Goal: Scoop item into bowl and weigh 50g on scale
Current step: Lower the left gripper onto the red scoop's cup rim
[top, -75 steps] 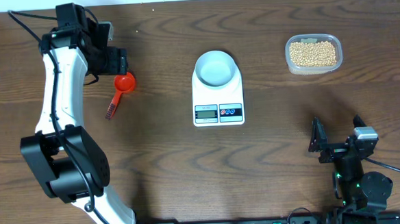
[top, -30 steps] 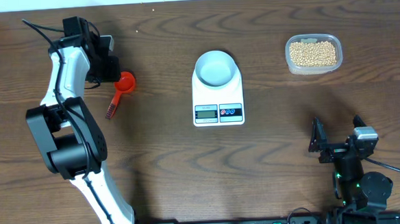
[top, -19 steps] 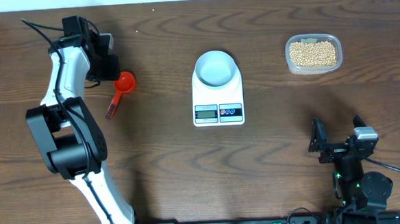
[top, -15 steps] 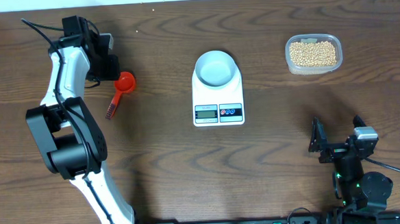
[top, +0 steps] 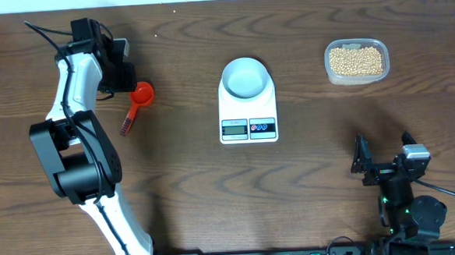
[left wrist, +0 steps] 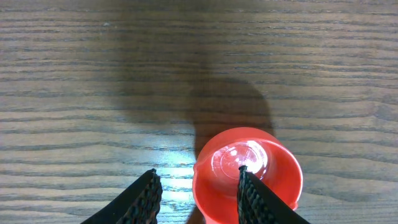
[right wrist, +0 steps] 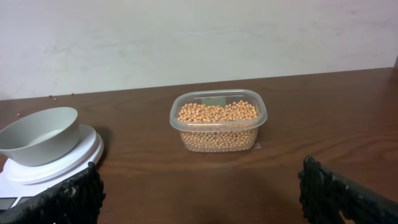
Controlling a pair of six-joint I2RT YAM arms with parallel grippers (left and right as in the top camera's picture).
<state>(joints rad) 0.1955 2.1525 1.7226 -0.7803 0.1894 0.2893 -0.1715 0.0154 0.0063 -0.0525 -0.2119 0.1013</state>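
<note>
Fingers (left wrist: pixel 147 198) of the left gripper (top: pixel 123 73) stand apart, straddling the rim of the red scoop (top: pixel 141 92), well left of the scale (top: pixel 248 115). The beans (top: pixel 356 61) lie in their tub (top: pixel 357 80) right of the scale, and the bowl (top: pixel 246 77) on it looks empty. The step in hand seems to be taking up the scoop; next, the fingers need to close on it and lift it level. The right gripper (right wrist: pixel 202 186) hangs spread wide.

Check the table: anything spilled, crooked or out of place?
A few stray beans lie on the table, but nothing is damaged. The other soybeans are in the clear tub, and the empty white bowl sits squarely on the scale. One oddity: the left gripper straddles the red scoop's cup rim, one finger over the cup, rather than its handle.
</note>
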